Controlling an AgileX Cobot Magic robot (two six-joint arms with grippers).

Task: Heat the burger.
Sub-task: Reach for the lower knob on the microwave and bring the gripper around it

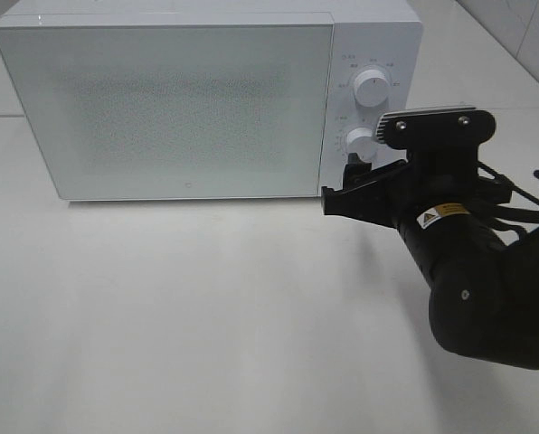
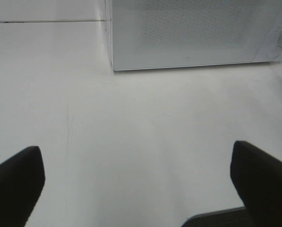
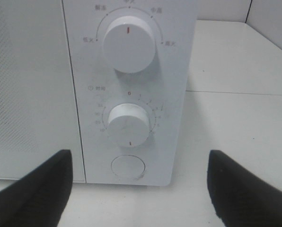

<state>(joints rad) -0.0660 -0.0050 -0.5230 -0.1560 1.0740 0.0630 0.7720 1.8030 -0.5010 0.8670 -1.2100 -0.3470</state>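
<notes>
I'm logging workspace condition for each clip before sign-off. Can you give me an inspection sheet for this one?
Surface: white table, with faint scratches in the left wrist view.
Job's things: burger, nothing seen; white microwave on the table, door closed.
Clutter: black, round-cornered object partly in view at the bottom edge of the left wrist view.
Grippers: left gripper open and empty over the table; right gripper open and empty, facing the lower knob, jaws to either side and not on it.
Cables: black cables trail at the right edge of the high view.
Surroundings: pale tiled wall behind the table's far right corner.
</notes>
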